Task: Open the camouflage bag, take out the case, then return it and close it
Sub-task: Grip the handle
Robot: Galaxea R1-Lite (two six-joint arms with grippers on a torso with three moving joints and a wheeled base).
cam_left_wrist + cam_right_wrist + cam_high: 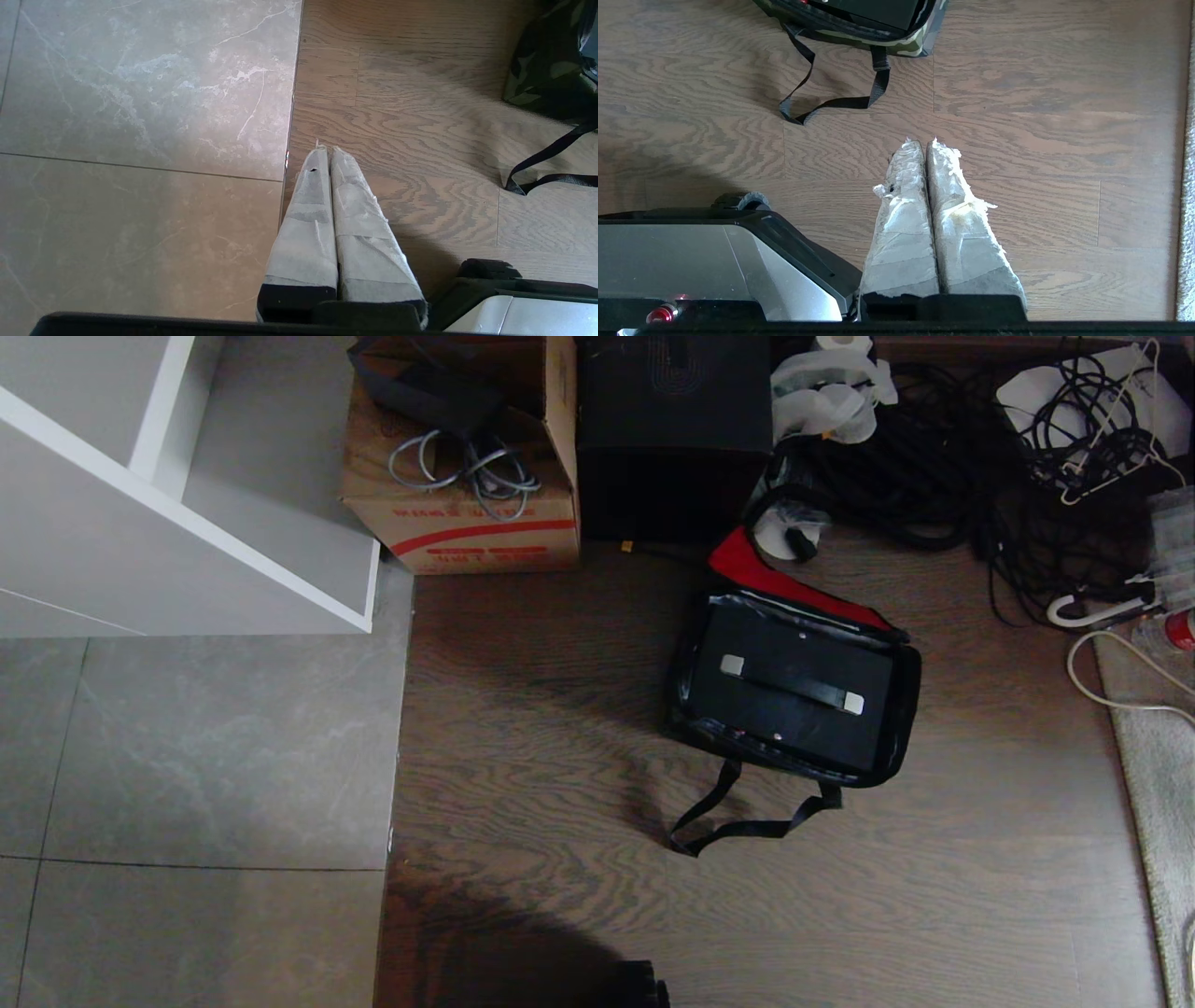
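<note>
- The camouflage bag (901, 709) sits right of centre in the head view on the wood floor (560, 756), its lid thrown back so the red inner panel (775, 581) shows at its upper edge.
- The case (789, 689) lies inside the open bag, top up, with its flat handle (792, 685) exposed between two pale end mounts.
- The long axis of case and handle runs from upper left to lower right across the head view, slightly tilted.
- The bag's black strap (747, 817) loops onto the floor below it, on the side toward the robot.
- The left claw (325, 150) has its padded fingers pressed together, holding nothing; it hangs over the seam where tile meets wood, with the bag only at the upper right corner of its own view.
- The right claw (920, 142) is likewise pressed together and empty, over bare wood, with the bag and strap at the upper left of its view, well apart from it.
- Judging from both wrist views, the right arm looks nearer the bag, though neither is close; reaching the handle likely calls for a grip set across its tilted line.
- Grey tile (187, 756) fills the left of the head view; a cardboard carton (467, 513), a tall black box (672, 429) and tangled cables (934, 467) crowd the top edge, and a pale rug (1158, 756) lies at far right.
</note>
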